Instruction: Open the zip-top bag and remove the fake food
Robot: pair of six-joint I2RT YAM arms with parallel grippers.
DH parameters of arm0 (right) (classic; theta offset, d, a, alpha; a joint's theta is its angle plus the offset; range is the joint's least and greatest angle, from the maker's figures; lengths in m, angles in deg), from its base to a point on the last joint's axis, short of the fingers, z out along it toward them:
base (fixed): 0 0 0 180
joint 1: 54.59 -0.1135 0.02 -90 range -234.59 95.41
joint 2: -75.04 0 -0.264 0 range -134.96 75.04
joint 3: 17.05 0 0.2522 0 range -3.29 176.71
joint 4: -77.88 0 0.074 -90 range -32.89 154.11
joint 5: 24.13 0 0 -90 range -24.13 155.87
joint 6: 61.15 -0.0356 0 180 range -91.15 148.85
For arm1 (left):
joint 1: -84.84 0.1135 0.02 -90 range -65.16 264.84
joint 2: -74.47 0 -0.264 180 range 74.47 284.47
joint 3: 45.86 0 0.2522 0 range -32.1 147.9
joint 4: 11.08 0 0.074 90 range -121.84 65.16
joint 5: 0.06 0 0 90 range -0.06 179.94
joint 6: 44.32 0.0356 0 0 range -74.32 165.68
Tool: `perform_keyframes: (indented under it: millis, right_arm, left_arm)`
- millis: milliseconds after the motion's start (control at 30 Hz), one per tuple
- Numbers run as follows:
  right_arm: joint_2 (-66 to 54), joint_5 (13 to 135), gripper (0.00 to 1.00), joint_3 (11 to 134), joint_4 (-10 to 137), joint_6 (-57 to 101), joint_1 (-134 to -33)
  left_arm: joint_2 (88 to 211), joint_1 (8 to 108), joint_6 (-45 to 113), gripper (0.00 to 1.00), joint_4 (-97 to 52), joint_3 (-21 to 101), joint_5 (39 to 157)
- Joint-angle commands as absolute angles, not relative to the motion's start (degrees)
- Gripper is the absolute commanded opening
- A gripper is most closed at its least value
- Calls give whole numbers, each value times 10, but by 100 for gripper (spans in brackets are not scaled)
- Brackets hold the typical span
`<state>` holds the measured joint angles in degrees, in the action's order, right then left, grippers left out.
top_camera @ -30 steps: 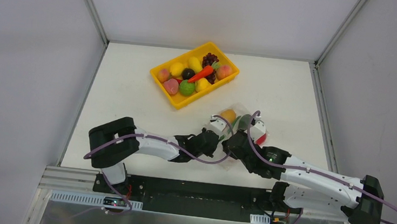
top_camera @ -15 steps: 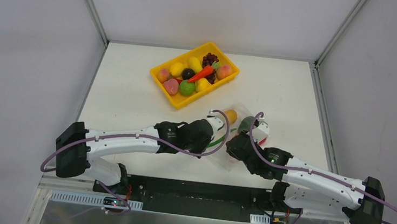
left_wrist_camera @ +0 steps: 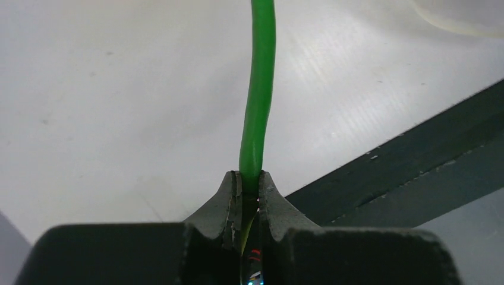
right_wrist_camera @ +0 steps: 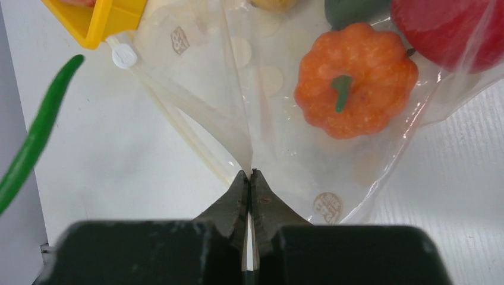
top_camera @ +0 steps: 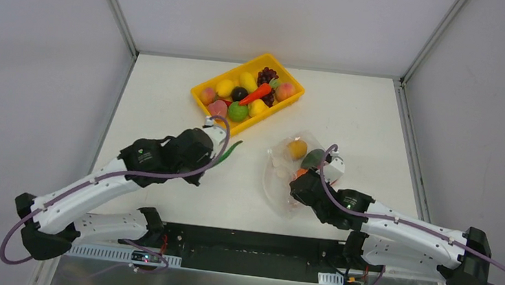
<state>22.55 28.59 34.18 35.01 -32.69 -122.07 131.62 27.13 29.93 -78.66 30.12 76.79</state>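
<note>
Now the left claw (left_wrist_camera: 249, 181) pinches a thin green bean (left_wrist_camera: 261, 89) by its tip; it could slip out. The right claw (right_wrist_camera: 249, 178) pinches the zip-top bag (right_wrist_camera: 196, 107) lying on the surface (top_camera: 349, 109), fake food (right_wrist_camera: 355, 80) inside.

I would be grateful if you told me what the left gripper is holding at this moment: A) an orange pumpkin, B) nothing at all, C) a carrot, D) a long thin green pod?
D: in the left wrist view the left gripper is shut on a thin green pod.
</note>
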Motion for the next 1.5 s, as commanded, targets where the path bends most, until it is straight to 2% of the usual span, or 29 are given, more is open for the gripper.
perform_keyframes:
  millis: [0,167,367,467,567,700,867,967,1000,1100,1167,1300,1467]
  right_arm:
    - [242,264,0,340,349,-332,-1223]
    - [241,264,0,344,349,-325,-1223]
    - [243,272,0,333,359,-328,-1224]
    - [241,277,0,329,372,-327,-1223]
    - [235,279,0,327,382,-322,-1223]
    - [225,278,0,330,385,-315,-1223]
    - [222,281,0,336,387,-309,-1223]
    - [223,283,0,336,389,-310,-1223]
    - [222,284,0,336,388,-309,-1223]
    - [224,286,0,338,387,-309,-1223]
    - [224,286,0,337,386,-309,-1222]
    - [218,285,0,340,388,-310,-1222]
    - [203,289,0,349,391,-302,-1222]
  left_arm:
    - [1265,337,353,0,-875,332,716]
    - [1289,402,394,0,-859,379,718]
    - [1365,490,431,0,-735,407,742]
    - [1429,548,434,0,-659,427,789]
    - [1515,609,412,0,-645,489,863]
    - [1618,620,443,0,-622,565,869]
    - [1767,625,477,0,-676,692,858]
    - [1816,627,476,0,-686,729,841]
    - [1826,628,475,4,-687,735,833]
    - [1844,628,473,37,-691,750,819]
    - [1842,628,470,51,-699,756,817]
    - [1804,627,459,63,-691,735,824]
    - [1733,626,408,66,-692,699,862]
